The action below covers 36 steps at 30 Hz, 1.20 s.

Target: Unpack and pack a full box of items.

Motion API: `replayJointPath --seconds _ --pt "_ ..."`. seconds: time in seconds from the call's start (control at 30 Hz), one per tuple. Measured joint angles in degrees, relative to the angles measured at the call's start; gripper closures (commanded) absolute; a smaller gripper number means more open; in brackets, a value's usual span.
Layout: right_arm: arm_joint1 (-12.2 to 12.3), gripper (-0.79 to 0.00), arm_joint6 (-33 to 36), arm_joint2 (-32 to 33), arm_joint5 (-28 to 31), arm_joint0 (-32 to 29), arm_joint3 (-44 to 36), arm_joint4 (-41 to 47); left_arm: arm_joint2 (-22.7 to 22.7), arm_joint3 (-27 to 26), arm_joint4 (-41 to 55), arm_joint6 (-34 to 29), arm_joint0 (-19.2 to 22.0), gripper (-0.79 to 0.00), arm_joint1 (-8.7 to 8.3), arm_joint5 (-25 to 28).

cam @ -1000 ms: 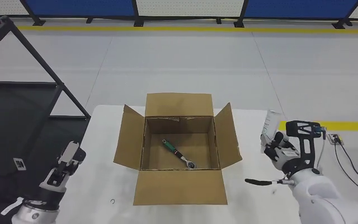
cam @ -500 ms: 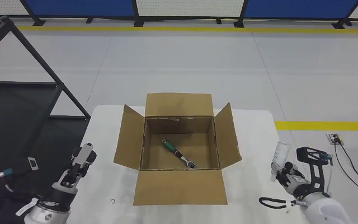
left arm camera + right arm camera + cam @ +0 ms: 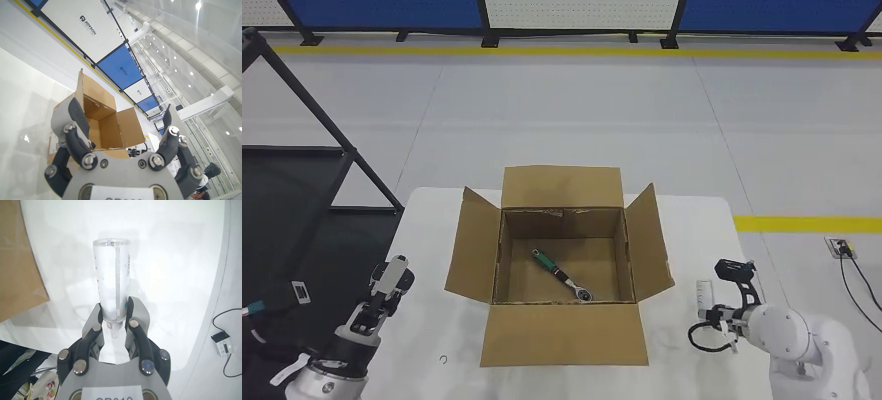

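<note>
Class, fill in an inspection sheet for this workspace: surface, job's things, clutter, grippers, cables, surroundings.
Surface: white table, box at its middle.
Job's things: cardboard box open, flaps out; ratchet wrench lying inside; clear bottle held beside the box.
Clutter: small dark bit near the table's front, too small to name.
Grippers: right gripper shut on the bottle's neck end; left gripper open, empty.
Cables: black loop at the right arm; cable to a small unit on the floor.
Surroundings: blue and white panels, yellow floor line, black frame.

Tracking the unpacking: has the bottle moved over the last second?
Yes. The bottle, in the right tool, came down toward the table and a little toward the box.
</note>
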<state>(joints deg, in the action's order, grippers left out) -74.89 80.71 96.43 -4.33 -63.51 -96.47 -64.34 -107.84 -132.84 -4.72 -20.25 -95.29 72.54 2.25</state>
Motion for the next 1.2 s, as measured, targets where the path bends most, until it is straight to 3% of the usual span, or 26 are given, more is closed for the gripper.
replayJointPath --seconds 0.2,0.27,0.3,0.4,0.47,0.67,0.9,1.13,1.17,1.2 --pt "0.6 0.0 2.2 -0.7 2.6 4.3 6.8 0.4 0.0 0.0 0.0 0.0 0.0 -0.785 0.0 0.0" --pt "0.8 -0.092 2.2 -0.7 2.8 5.0 8.1 0.5 0.0 0.0 0.0 0.0 0.0 -0.785 0.0 0.0" --pt "0.9 -0.194 2.4 -0.8 2.9 5.2 8.5 0.5 0.0 0.0 0.0 0.0 0.0 -0.785 0.0 0.0" --pt "1.2 -0.292 2.7 -1.0 2.8 5.7 9.6 0.6 0.0 0.0 0.0 0.0 0.0 -0.785 0.0 0.0" --pt "1.4 -0.329 3.0 -1.2 2.7 6.0 10.3 0.6 0.0 0.0 0.0 0.0 0.0 -0.785 0.0 0.0" --pt "1.8 -0.336 3.2 -1.4 2.5 5.9 10.3 1.1 0.0 0.0 0.0 0.0 0.0 -0.785 0.0 0.0" --pt "2.4 -0.351 3.5 -1.2 0.9 4.7 5.8 0.7 0.0 0.0 0.0 0.0 0.0 -0.785 0.0 0.0" --pt "2.9 -0.369 2.0 -0.1 -0.5 1.9 -6.4 1.0 0.0 0.0 0.0 0.0 0.0 -0.785 0.0 0.0" --pt "2.9 -0.379 1.8 -0.1 -0.7 1.4 -8.6 0.8 0.0 0.0 0.0 0.1 0.0 -0.785 0.0 0.0" --pt "3.0 -0.477 1.5 -0.2 -0.9 1.0 -10.9 0.7 0.0 0.1 -0.1 0.3 0.0 -0.785 0.0 0.1"
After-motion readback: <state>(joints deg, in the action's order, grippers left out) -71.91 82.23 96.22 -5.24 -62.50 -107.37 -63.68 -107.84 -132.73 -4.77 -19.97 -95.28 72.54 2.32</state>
